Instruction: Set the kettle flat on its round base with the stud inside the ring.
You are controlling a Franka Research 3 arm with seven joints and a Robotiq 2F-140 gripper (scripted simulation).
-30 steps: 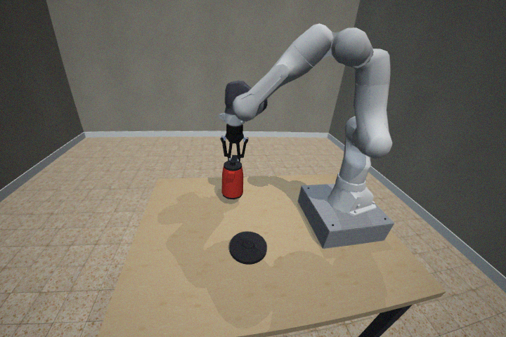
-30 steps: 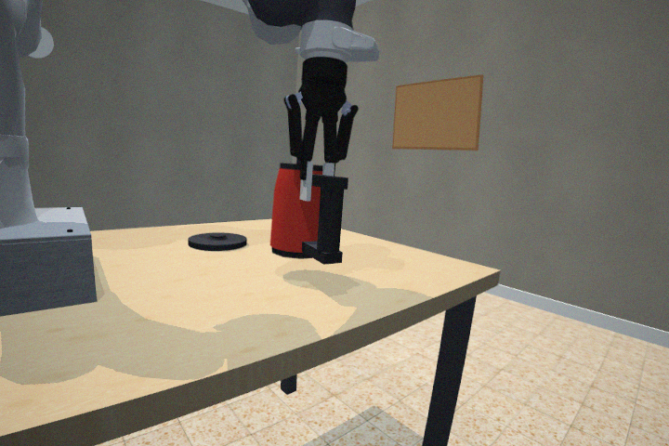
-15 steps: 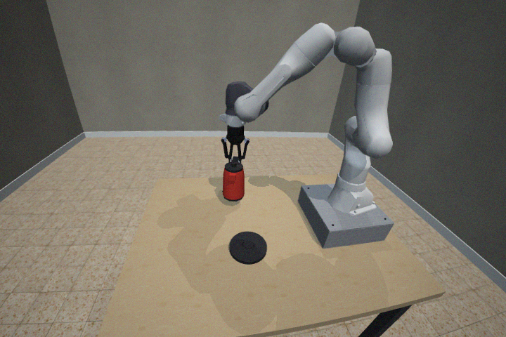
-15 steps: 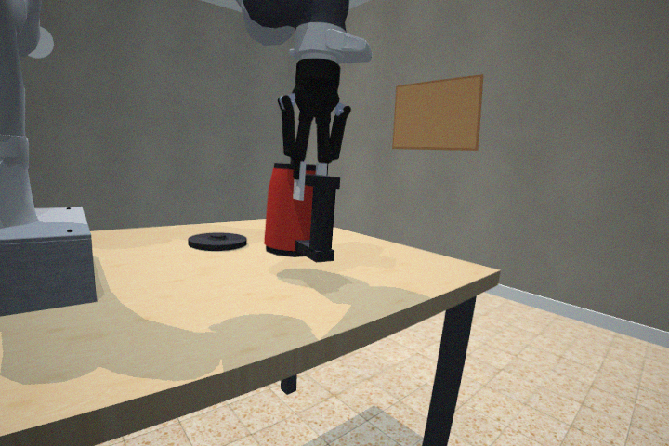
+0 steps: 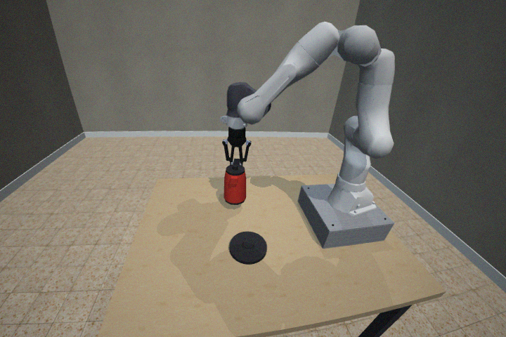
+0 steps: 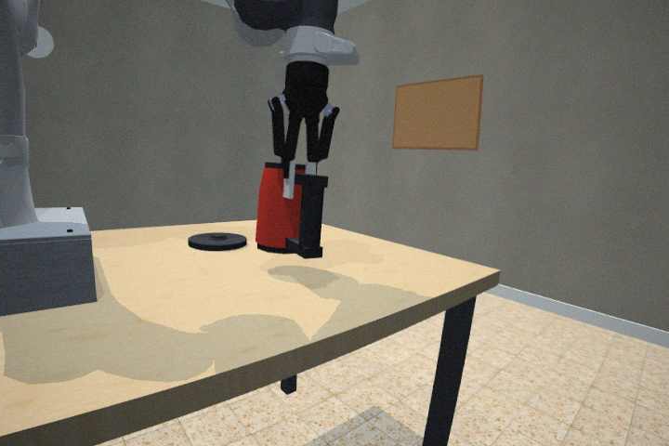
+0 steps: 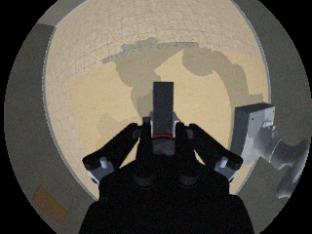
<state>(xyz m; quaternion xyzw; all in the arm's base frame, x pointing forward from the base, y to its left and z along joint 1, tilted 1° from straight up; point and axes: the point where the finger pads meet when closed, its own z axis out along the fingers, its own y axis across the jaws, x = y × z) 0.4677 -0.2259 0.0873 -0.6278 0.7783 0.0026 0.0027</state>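
Note:
The red kettle (image 5: 235,188) (image 6: 272,210) (image 7: 163,100) is upright at the far side of the table (image 5: 182,278) (image 6: 188,283), its black handle (image 6: 311,210) facing the table's far edge. My gripper (image 5: 236,161) (image 6: 299,179) (image 7: 162,117) comes straight down from above and is shut on the top of the handle next to the lid. The kettle's foot is at the table top or barely above it; I cannot tell which. The black round base (image 5: 247,247) (image 6: 216,241) lies flat with its stud up, apart from the kettle, nearer the table's middle.
The arm's grey pedestal (image 5: 341,226) (image 6: 30,263) (image 7: 250,127) stands on the table to one side of the base. The table edge runs close behind the kettle's handle. An orange board (image 6: 438,111) hangs on the wall.

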